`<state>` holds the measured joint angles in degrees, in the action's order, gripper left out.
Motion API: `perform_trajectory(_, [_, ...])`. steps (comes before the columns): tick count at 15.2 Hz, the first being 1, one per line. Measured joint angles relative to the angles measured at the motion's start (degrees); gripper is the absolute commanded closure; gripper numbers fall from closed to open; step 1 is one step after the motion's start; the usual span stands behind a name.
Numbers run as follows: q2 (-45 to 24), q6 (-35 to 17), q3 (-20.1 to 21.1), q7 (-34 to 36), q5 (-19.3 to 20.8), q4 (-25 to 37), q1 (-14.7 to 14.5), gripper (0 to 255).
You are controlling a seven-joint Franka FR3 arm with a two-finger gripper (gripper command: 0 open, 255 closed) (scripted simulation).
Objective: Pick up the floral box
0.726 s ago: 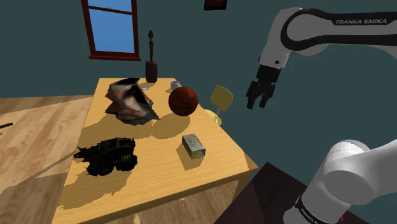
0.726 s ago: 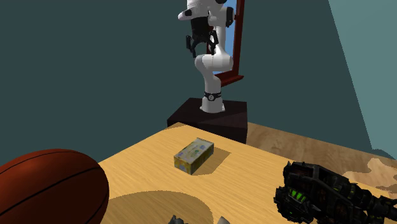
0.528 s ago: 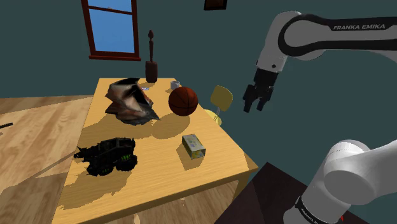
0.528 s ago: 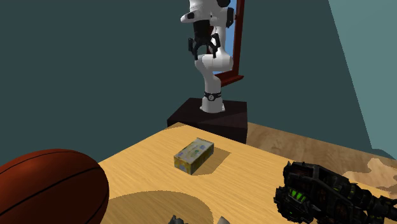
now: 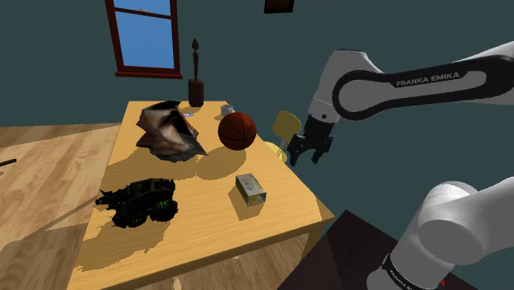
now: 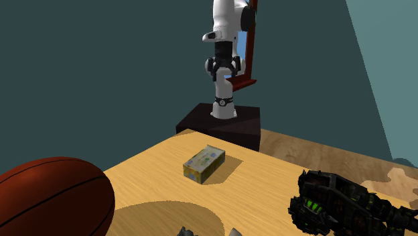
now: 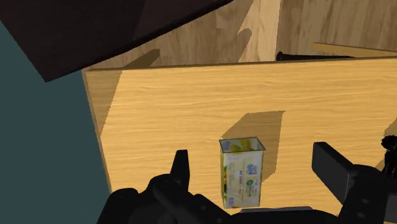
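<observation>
Shoulder view, L to R – count on the wooden table (image 5: 206, 235): 1 black toy vehicle w/ green marks (image 5: 140, 202) near the front edge; 1 crumpled dark-and-tan object (image 5: 169, 130) behind it; 1 dark bottle-like piece (image 5: 195, 81) at the far edge; 1 small grey item (image 5: 227, 109) beside that; 1 basketball (image 5: 237, 131); 1 floral box (image 5: 250, 188); 1 yellow object (image 5: 286, 125) past the table's far right corner.

Floral box: lies flat on the table toward its right edge in the shoulder view, in front of the basketball, well apart from the toy vehicle; yellowish w/ small blue patches; only container seen, can't tell whether anything is in it.

Gripper (image 5: 301, 158): 1, black, hangs in air past the table's right edge, above table level and apart from the box; fingers spread wide, nothing between them held.

Wrist view: box (image 7: 242, 172) sits in the gap of the gripper (image 7: 253, 154) – far below, fingers (image 7: 181, 167) don't touch it.

Second exterior view: basketball (image 6: 50, 198) lower left; box (image 6: 203, 164) mid-table; gripper (image 6: 222, 70) above the dark stand (image 6: 221, 124); toy vehicle (image 6: 341, 204) lower right.
</observation>
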<state>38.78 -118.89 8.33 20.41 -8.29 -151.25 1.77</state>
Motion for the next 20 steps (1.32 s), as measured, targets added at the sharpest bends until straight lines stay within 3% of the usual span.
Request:
perform_trajectory(6, [-10.5, -17.7, 10.1, 14.2, 1.9, -3.1, 3.1, 0])
perform_trajectory(9, [-17.5, -25.5, 16.0, 23.5, 6.3, -2.4, 7.1, 0])
perform_trajectory(11, [-22.2, -29.3, 20.4, 31.2, 11.6, -1.0, 10.9, 0])
perform_trajectory(14, [-30.8, -33.8, 27.7, 47.3, 25.6, 2.3, 18.6, 0])
perform_trajectory(16, [-38.3, -34.4, 30.8, 60.9, 39.4, 5.9, 22.8, 0])
perform_trajectory(18, [-45.7, -32.4, 30.1, 74.0, 52.8, 10.7, 22.5, 0])
perform_trajectory(20, [-51.4, -30.1, 27.5, 83.7, 61.9, 14.8, 19.9, 0])
